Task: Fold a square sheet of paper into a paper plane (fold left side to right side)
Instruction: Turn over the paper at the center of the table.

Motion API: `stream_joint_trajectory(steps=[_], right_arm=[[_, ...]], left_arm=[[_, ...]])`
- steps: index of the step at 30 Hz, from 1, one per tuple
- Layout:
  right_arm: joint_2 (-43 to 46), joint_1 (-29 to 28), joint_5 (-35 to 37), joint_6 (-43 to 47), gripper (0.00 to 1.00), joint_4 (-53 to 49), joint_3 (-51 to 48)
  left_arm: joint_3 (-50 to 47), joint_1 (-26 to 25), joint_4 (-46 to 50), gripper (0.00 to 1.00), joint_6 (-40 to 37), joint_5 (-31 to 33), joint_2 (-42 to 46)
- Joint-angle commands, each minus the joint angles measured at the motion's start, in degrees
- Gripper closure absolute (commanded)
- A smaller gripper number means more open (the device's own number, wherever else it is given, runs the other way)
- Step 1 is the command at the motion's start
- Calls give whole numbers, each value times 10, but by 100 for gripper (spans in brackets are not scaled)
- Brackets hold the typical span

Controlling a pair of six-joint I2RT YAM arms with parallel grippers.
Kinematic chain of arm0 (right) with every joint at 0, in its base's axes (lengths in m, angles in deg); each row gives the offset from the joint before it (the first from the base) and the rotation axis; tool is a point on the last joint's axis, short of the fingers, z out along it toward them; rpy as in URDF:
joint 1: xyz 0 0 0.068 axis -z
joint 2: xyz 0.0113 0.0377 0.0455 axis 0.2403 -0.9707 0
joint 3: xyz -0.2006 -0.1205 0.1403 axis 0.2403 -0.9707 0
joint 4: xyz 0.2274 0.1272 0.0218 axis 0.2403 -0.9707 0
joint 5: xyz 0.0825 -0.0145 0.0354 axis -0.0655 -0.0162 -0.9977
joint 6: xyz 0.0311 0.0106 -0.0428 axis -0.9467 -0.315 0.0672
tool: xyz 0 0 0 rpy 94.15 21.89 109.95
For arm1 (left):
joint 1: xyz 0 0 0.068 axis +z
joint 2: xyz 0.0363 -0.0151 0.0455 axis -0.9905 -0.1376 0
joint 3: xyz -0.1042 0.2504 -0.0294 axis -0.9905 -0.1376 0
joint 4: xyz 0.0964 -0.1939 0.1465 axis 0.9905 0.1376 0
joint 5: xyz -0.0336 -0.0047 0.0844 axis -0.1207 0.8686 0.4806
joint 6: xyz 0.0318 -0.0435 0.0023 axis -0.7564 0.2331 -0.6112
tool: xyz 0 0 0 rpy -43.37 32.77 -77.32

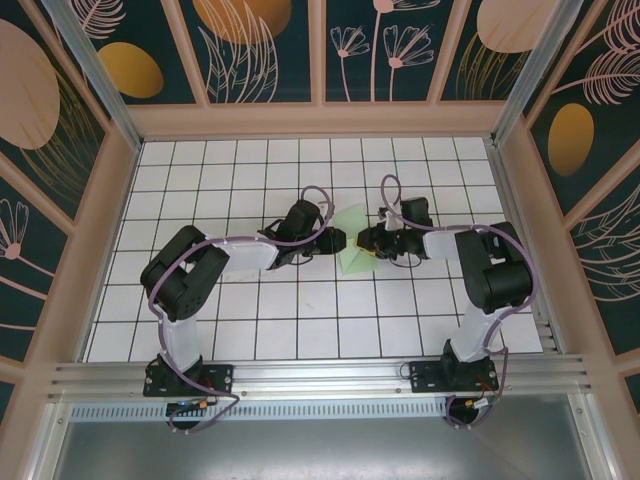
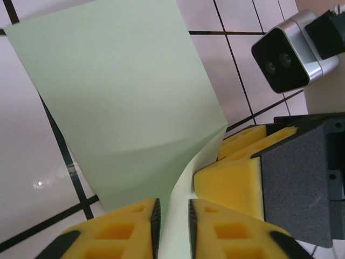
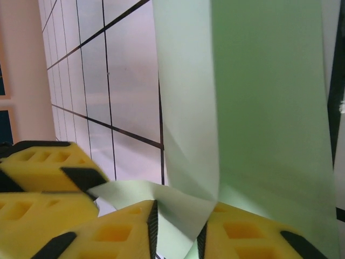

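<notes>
The square sheet of paper [image 1: 352, 232] is pale green and partly folded, raised off the white grid table between both grippers at the centre. My left gripper [image 1: 337, 241] comes in from the left and is partly open around a curled edge of the sheet [image 2: 124, 97], which passes between its yellow fingers [image 2: 129, 226]. My right gripper [image 1: 366, 240] faces it from the right. It is closing on a folded corner of the sheet [image 3: 269, 108], with the white flap running left towards the left gripper's fingers [image 3: 43, 178]. The two grippers almost touch.
The white grid table [image 1: 250, 320] is walled by a pink wooden frame [image 1: 320, 120] at the back and sides. The right wrist's silver camera [image 2: 285, 51] hangs close above the right fingers. An aluminium rail [image 1: 320, 375] carries both arm bases at the near edge.
</notes>
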Motion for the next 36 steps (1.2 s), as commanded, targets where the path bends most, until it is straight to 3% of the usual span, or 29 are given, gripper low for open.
stream_joint_trajectory(steps=[1, 7, 13, 20, 27, 36], right_arm=[[0, -3, -9, 4, 75, 11, 21], [53, -1, -4, 2, 95, 13, 10], [172, 10, -3, -14, 100, 20, -5], [287, 16, -56, -87, 100, 85, -7], [329, -5, -88, -148, 100, 121, 17], [350, -28, -59, -131, 100, 71, 46]], left_arm=[[-13, 7, 4, 64, -7, 22, 16], [-86, 11, -18, 29, -10, 52, 128], [-185, 16, -100, 2, 38, 44, 282], [-226, 19, -259, 2, 145, -40, 366], [-227, 19, -509, 2, 297, -155, 295], [-237, 19, -511, 2, 308, -145, 267]])
